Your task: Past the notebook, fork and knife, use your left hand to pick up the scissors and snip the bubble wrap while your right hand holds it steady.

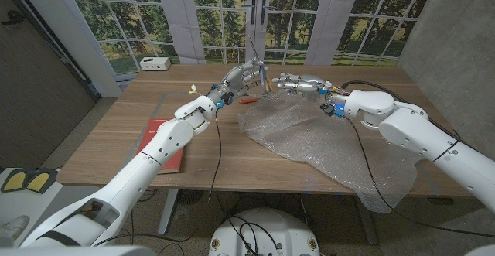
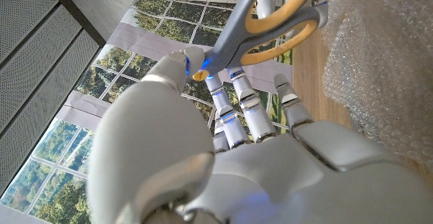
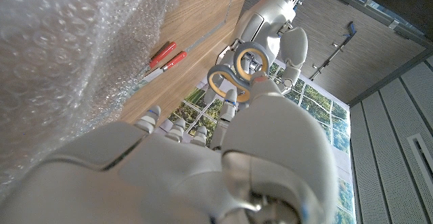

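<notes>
My left hand is raised above the table's far middle and grips the scissors, which have grey and yellow handles. My thumb and fingers close on the grey shank above the loops. My right hand reaches in from the right, and its fingertips meet the handle loops; I cannot tell whether it grips them. The clear bubble wrap lies crumpled on the table under and in front of the right hand, and it is also seen close up as bubble wrap.
A red notebook lies at the table's left under my left forearm. Two red-handled utensils lie just beyond the wrap's left edge, also seen as utensils. A white box sits on the table's far left corner.
</notes>
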Robot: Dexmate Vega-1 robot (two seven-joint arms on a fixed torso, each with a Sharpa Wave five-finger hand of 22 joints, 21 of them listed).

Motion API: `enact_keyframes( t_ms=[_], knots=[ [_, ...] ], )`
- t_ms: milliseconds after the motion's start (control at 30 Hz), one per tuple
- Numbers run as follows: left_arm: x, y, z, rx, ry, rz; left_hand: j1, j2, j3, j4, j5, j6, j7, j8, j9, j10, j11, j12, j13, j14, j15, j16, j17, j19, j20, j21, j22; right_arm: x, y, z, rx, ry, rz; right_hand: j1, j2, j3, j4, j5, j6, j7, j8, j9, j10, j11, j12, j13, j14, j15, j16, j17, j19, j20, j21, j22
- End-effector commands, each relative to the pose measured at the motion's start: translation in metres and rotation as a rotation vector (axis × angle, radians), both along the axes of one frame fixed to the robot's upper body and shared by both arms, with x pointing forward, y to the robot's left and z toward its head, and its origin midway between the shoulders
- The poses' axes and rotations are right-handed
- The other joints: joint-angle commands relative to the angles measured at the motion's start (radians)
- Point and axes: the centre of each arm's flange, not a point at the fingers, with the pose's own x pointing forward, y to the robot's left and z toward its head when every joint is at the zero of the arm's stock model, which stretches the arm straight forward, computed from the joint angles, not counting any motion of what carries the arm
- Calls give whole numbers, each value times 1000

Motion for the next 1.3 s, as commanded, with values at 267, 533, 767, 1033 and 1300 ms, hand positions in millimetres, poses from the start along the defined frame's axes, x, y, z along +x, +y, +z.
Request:
enact_keyframes(
  t_ms=[267, 533, 767, 1033, 1300],
  knots=[
    [-2, 1, 0, 3, -1, -4, 16, 2, 5, -1, 1, 2, 1, -2, 4, 46, -46, 212, 6, 8, -29, -1, 2, 1, -7, 4, 1, 3, 6, -1, -15, 6, 20, -3, 10, 10, 6, -10, -6, -4, 3, 2, -104, 47, 0, 0, -217, 19, -5, 5, -15, 9, -5, 1],
    [-1, 0, -1, 5, -1, -7, 23, 5, 5, -2, 0, -1, 1, -3, 4, 42, -43, 213, 7, 6, -28, -1, 3, -2, -6, 2, 1, 5, 6, -1, -22, 13, 24, -5, 14, 16, 9, -15, -34, 11, -1, 2, -128, 50, -1, -1, -227, 26, -6, 6, -20, 13, -4, 1],
    [-2, -1, 0, 7, -3, -8, 25, 6, 5, -2, -1, -1, 1, -2, 4, 37, -44, 213, 8, 3, -25, -3, 3, -4, -4, 1, 1, 8, 6, -1, -28, 17, 32, -7, 14, 18, 10, -18, -56, 22, -6, 2, -139, 37, 0, -1, -229, 27, -5, 6, -21, 15, -3, 1],
    [-3, -2, 2, 14, -4, -11, 31, 6, 5, -4, -2, -4, 2, -3, 4, 29, -42, 212, 7, -1, -21, -4, 3, -5, -1, 0, 1, 11, 9, -2, -14, 29, 63, -9, 15, 21, 12, -20, -81, 26, -10, 2, -144, 35, 1, -1, -230, 30, -4, 7, -22, 15, -3, 1],
    [-2, -3, 1, 8, -5, -27, 34, 6, 5, -3, -2, -5, 2, -2, 4, 27, -42, 213, 7, -2, -21, -4, 2, -5, -1, -1, 1, 11, 11, -3, -36, 29, 64, -10, 17, 24, 14, -21, -72, 22, -3, 2, -140, 30, 5, -1, -231, 28, -4, 7, -26, 16, -4, 1]
  ],
)
